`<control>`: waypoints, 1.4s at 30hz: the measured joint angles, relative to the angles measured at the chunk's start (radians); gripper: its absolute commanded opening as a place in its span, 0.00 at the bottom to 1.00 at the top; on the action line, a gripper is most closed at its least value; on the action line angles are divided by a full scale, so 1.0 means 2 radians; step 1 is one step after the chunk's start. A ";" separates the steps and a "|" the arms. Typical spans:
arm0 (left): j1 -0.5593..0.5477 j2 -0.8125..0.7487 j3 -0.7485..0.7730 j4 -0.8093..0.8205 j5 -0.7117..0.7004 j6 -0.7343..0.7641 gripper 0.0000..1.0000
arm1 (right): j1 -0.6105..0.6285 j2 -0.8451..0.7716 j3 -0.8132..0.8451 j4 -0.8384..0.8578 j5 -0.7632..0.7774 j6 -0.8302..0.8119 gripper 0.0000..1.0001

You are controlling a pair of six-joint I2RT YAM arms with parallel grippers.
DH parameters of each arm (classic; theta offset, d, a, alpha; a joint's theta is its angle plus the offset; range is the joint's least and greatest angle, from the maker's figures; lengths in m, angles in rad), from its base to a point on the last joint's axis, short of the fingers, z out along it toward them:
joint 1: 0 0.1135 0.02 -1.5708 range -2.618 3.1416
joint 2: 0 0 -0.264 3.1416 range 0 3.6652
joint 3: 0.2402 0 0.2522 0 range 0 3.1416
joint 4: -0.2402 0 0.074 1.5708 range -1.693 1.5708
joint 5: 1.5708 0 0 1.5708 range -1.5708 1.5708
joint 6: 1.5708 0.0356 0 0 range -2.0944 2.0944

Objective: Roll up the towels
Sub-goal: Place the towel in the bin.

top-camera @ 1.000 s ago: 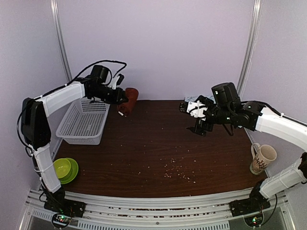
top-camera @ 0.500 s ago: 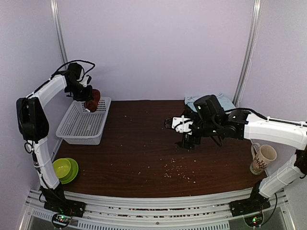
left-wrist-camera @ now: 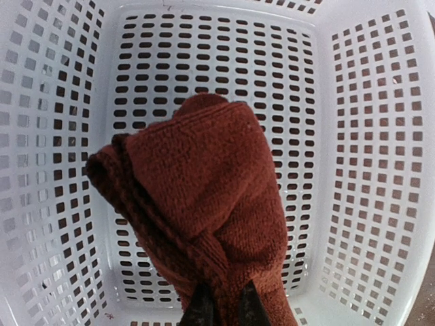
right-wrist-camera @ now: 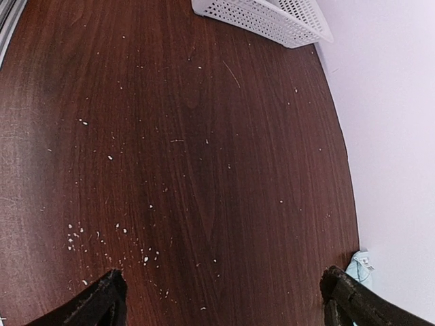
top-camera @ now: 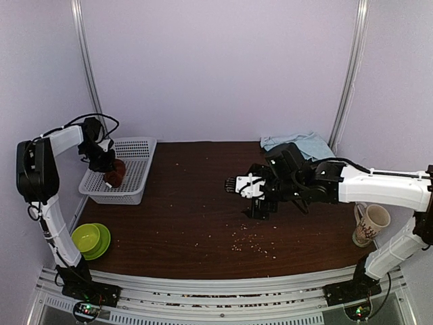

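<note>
My left gripper (top-camera: 108, 166) is shut on the rust-red towel (top-camera: 114, 175), rolled into a bundle, which hangs inside the white basket (top-camera: 137, 144) at the table's left. In the left wrist view the red towel (left-wrist-camera: 204, 197) fills the centre above the basket floor (left-wrist-camera: 204, 75), and my gripper (left-wrist-camera: 223, 310) pinches its lower end. The light-blue towel (top-camera: 298, 143) lies crumpled at the back right of the table; a sliver of the blue towel (right-wrist-camera: 358, 266) shows in the right wrist view. My right gripper (top-camera: 233, 184) hovers open over the bare table middle, its jaws (right-wrist-camera: 224, 299) wide with nothing between them.
A green bowl (top-camera: 90, 238) sits at the front left corner of the table. A patterned mug (top-camera: 369, 223) stands at the right edge. White crumbs (top-camera: 250, 240) are scattered over the dark wood table (top-camera: 189, 223). The basket corner (right-wrist-camera: 272, 20) shows far off in the right wrist view.
My left arm swung left from the back of the table with the red towel and lowered it into the basket. My right arm moved left toward the table's middle, uncovering the blue towel.
</note>
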 measured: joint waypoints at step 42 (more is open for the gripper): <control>0.061 -0.011 -0.153 0.169 0.095 0.017 0.10 | 0.018 0.016 -0.001 -0.001 -0.004 -0.001 1.00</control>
